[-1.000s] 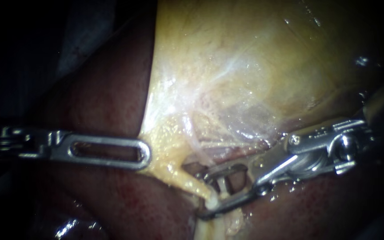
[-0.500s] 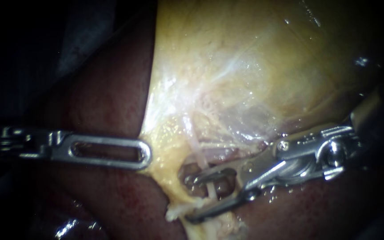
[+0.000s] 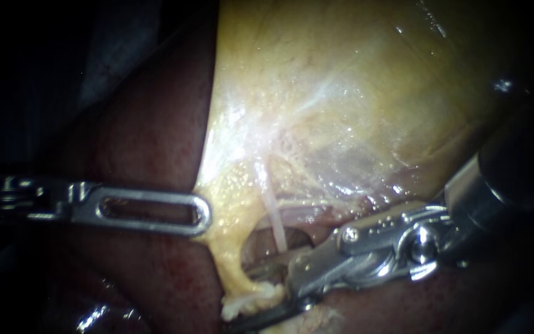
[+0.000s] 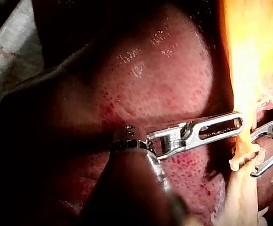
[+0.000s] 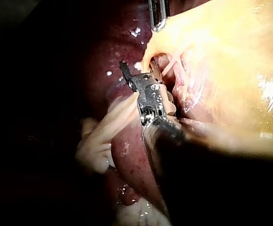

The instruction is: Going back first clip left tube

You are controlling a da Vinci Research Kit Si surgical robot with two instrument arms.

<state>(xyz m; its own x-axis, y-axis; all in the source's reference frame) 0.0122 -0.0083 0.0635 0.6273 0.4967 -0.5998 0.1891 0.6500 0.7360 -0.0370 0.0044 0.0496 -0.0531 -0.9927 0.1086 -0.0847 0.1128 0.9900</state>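
Note:
My left instrument (image 3: 208, 214) comes in from the left, its slotted jaws shut on the yellow edge of the gallbladder (image 3: 341, 93); the left wrist view shows its tip (image 4: 241, 125) at that edge. Below, a thick yellow left tube (image 3: 230, 260) runs down to a frayed white end (image 3: 248, 303). A thin pale tube (image 3: 276, 227) runs beside it on the right. My right instrument (image 3: 242, 300) reaches in from the right with jaws open, one above and one below the frayed end. No clip shows.
Dark red liver (image 3: 143, 142) lies under and left of the gallbladder and fills most of the left wrist view (image 4: 164, 84). In the right wrist view, pale tissue strands (image 5: 98, 136) lie beside my right instrument's shaft.
My right instrument has slid left and down, its open jaws now reaching past the thin tube to the left tube's frayed end. The left instrument has stayed still.

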